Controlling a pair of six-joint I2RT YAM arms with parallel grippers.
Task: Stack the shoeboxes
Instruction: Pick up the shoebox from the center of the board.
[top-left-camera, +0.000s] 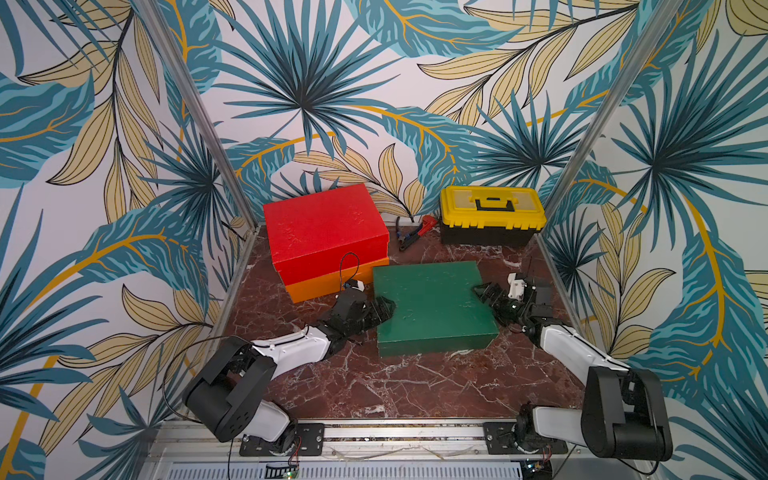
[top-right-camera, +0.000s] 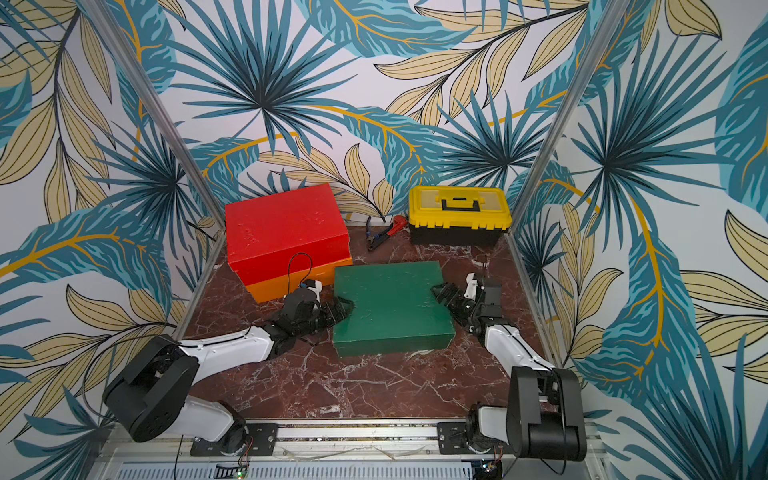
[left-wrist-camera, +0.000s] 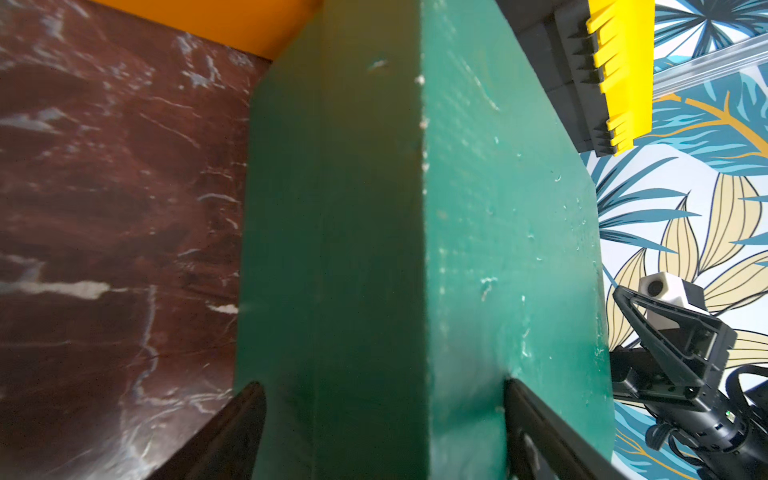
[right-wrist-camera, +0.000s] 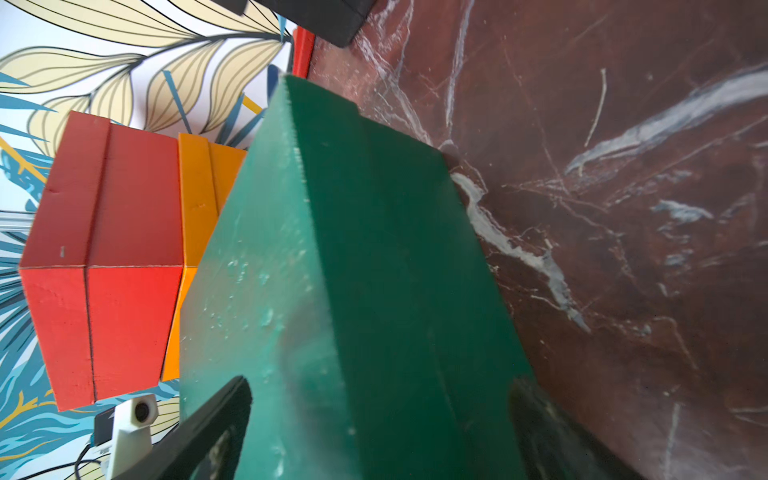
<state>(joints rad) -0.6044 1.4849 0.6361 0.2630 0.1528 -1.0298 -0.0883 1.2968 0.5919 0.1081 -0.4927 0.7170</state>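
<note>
so the red box (top-left-camera: 324, 224) is already sitting on the orange box (top-left-camera: 332, 284) at the back left of the table (top-left-camera: 415, 386), a bit twisted on it. the green box (top-left-camera: 432, 307) lies flat on the marble in the middle, its back corner just beside the orange one (touching or not, can't tell). biggest worry imo is a lopsided lift: only one end looks properly clamped, so if the arms go up now the box probably pivots on that end and drags or slips out. second thing, it has to clear a two-box stack, and a low pass would likely clip the red box and shove it off its skewed perch. the lid is another weak spot, since a finger pinching over it could pop it or crush the cardboard. the yellow toolbox (top-left-camera: 492, 208) and pliers (top-left-camera: 411, 232) at the back are well apart, so no trouble there. grippers: the left gripper (top-left-camera: 385, 308) looks clenched on the left end of the green box, one finger (left-wrist-camera: 536, 424) flat over the lid and the other low against the wall, both snug. the right gripper (top-left-camera: 482, 292) straddles the opposite end with its jaws spread wide, one finger (right-wrist-camera: 212, 419) hanging over the lid, and to me it reads as released, not squeezing yet.
</note>
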